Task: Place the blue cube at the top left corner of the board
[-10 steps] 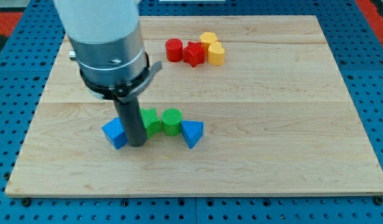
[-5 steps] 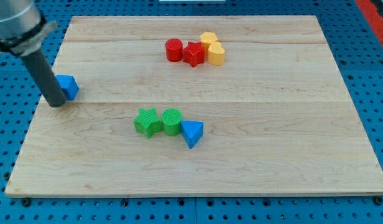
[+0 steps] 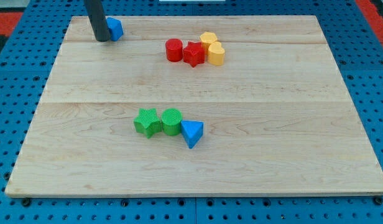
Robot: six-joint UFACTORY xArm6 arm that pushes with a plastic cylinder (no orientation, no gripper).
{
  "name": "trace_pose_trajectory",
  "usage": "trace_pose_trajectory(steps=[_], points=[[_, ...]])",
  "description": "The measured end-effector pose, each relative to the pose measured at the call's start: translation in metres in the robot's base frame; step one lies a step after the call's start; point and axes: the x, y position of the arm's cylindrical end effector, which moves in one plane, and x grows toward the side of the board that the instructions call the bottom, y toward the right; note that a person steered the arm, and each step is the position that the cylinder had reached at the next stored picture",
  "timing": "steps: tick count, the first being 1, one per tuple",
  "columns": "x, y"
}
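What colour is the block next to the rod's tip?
Blue: the blue cube, touching my tip, seen in the camera view.

My tip touches the blue cube near the board's top-left corner.

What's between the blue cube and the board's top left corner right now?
Only my tip: it stands against the blue cube on its left, the corner's side. No other block is near; the red, yellow and green ones lie well off to the right and below.
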Motion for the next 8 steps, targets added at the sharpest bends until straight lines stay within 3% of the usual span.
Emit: trace_pose_trajectory(steps=[1,2,6,8], points=[[0.011,0.032],[-0.03,0.042],[-0.034,0.012],[-0.015,0.097]])
